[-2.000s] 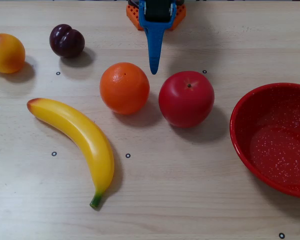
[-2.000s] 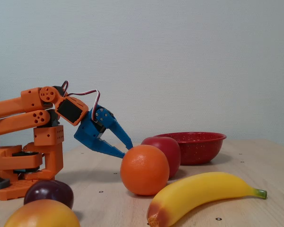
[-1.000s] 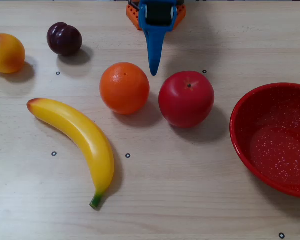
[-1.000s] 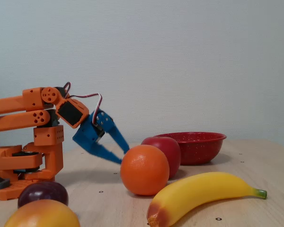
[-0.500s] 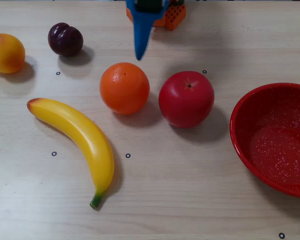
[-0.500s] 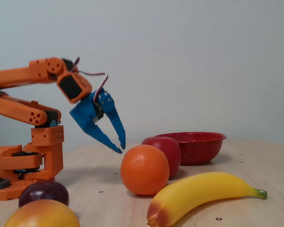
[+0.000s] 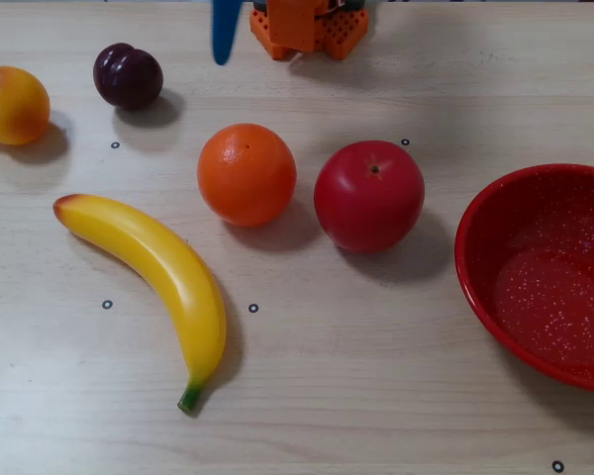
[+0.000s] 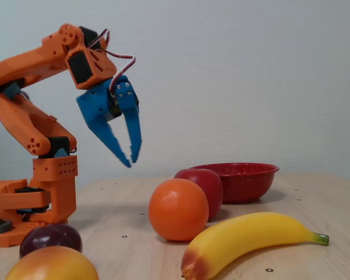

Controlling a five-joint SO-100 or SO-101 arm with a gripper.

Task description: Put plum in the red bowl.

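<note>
Banana (image 7: 154, 276), orange (image 7: 247, 174), apple (image 7: 368, 195), peach (image 7: 13, 105) on table (image 7: 376, 376).

1. plum (image 7: 128, 75) near tabletop (image 7: 376, 396) far-left corner: bare wood all round it, open from above
2. orange (image 7: 247, 174) and apple (image 7: 368, 195) sit mid-table between plum and red bowl (image 7: 535, 277) at right edge
3. near edge strip clear

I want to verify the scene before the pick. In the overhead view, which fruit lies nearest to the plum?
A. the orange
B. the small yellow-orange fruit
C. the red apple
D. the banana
B: the plum sits in the upper left corner with the small yellow-orange fruit just to its left; the orange is farther away.
</note>
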